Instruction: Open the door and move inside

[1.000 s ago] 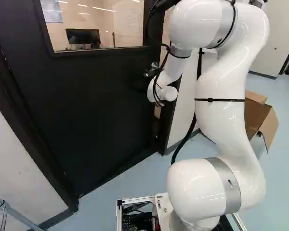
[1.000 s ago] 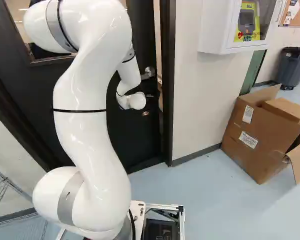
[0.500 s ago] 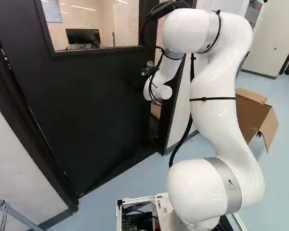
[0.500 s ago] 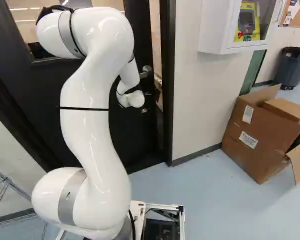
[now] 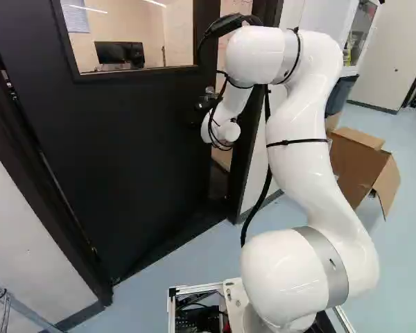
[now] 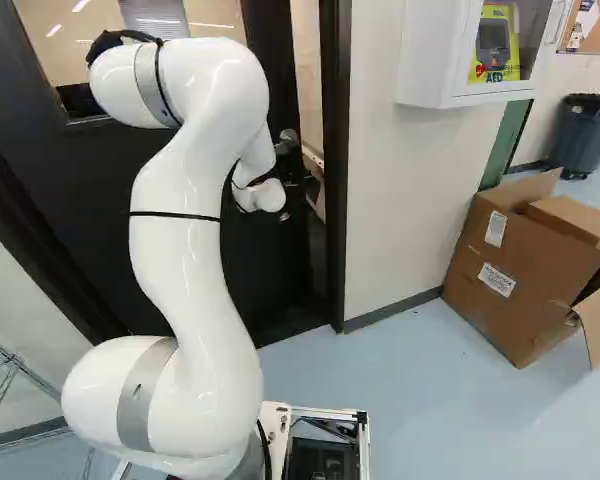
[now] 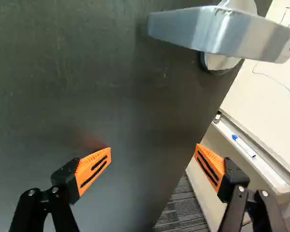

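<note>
While arm (image 5: 308, 159) reaches in from near right, I have gripper (image 7: 153, 147) up at door (image 5: 125, 159), fingers spread wide, grasping nothing. Door itself ajar, gap along its right side, short of frame (image 6: 335, 200); handle (image 7: 183, 29) near right edge, clear of fingers. My judgement: unlatching done, pushing in hand. Next: press door farther inward, drive base in once gap is wide enough. Wrist view alone shows fingers, plus marker (image 7: 244, 146) on far ledge; base views alone show frame.
</note>
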Robot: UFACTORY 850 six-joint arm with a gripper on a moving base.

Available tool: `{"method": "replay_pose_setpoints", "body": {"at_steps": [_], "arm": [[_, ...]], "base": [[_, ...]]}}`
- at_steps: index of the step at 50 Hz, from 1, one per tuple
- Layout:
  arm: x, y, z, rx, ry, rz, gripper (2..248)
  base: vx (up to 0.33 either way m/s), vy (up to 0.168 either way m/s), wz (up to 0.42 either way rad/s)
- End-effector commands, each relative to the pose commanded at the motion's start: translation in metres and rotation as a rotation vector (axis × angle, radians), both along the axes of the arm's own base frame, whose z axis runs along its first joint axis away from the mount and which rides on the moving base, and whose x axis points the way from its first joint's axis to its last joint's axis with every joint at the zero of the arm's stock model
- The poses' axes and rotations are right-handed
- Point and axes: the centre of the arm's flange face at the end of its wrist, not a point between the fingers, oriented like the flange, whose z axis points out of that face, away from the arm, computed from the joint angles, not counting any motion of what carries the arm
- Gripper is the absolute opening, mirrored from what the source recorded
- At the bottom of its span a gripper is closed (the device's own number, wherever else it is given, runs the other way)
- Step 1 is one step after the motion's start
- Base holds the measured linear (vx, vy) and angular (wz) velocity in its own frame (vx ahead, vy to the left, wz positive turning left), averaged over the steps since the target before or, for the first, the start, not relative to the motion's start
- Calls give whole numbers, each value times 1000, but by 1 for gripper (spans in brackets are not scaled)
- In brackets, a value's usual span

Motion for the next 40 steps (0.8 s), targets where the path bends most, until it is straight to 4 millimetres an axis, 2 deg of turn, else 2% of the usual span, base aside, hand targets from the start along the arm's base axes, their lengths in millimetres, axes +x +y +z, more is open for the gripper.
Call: {"method": "replay_pose_setpoints", "body": {"at_steps": [40], "arm": [[51, 45, -11, 3, -53, 61, 247]], "base": [[0, 0, 0]]}}
